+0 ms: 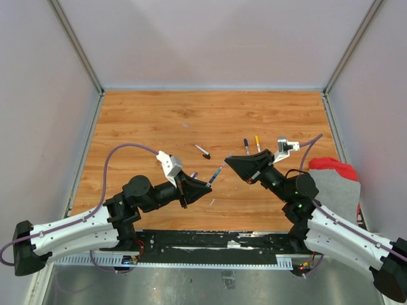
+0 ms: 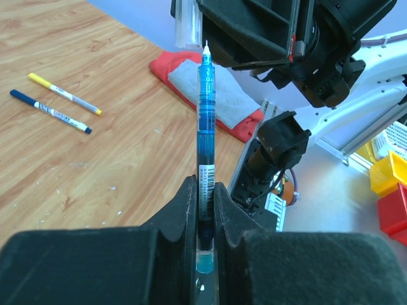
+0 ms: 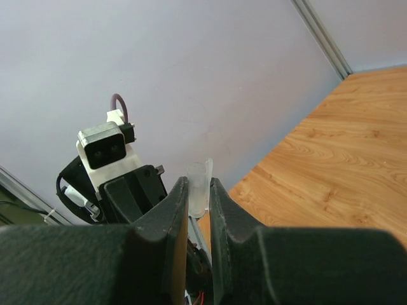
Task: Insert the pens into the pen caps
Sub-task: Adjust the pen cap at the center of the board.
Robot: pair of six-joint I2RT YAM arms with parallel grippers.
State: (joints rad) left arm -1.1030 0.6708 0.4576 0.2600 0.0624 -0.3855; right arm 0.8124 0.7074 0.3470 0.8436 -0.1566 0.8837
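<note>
My left gripper (image 2: 203,190) is shut on the lower barrel of a translucent blue pen (image 2: 205,121), whose white tip points up at the right gripper (image 2: 254,32). My right gripper (image 3: 199,185) is shut on a clear pen cap (image 3: 199,184), which also shows as the clear cap (image 2: 186,25) just left of the pen tip. From above, the pen (image 1: 216,173) bridges most of the gap between the left gripper (image 1: 206,185) and the right gripper (image 1: 230,160), above the table's middle.
Four other pens lie on the wood: a white one with a black cap (image 1: 202,151), a dark blue one (image 1: 246,147), a yellow one (image 1: 257,143) and one partly hidden by the left gripper. A grey cloth over a red cloth sits at the right edge.
</note>
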